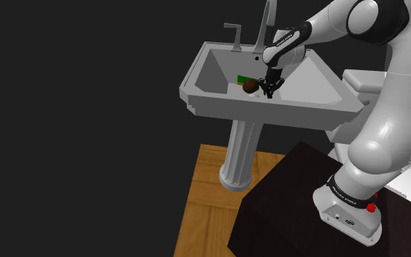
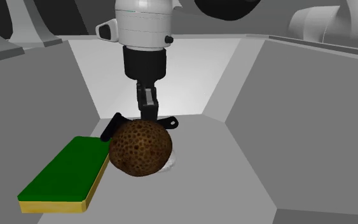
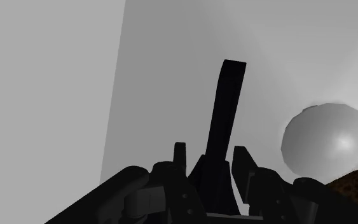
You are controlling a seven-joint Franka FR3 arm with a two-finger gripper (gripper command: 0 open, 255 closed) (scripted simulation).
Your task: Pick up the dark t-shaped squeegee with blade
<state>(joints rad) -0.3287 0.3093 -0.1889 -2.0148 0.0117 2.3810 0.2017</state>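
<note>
grasp | gripper [image 2: 148, 111] open around squeegee [image 3: 228, 95] handle, likely so blade lifts clear | ball [image 2: 140, 147] crowds it in sink [image 2: 285, 127]

Place: a home bathroom.
Fixture: a grey pedestal sink [image 1: 269, 111] with a tall curved faucet [image 1: 269, 20].
Beside it: a white toilet [image 1: 358, 79].
Floor: wooden boards [image 1: 209, 208] under the pedestal.
In the basin: a green-topped sponge [image 2: 63, 168].

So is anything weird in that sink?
Yes: a brown pitted ball sits in the sink, beside a green sponge and hiding part of the dark squeegee. A ball is an odd thing there.
</note>
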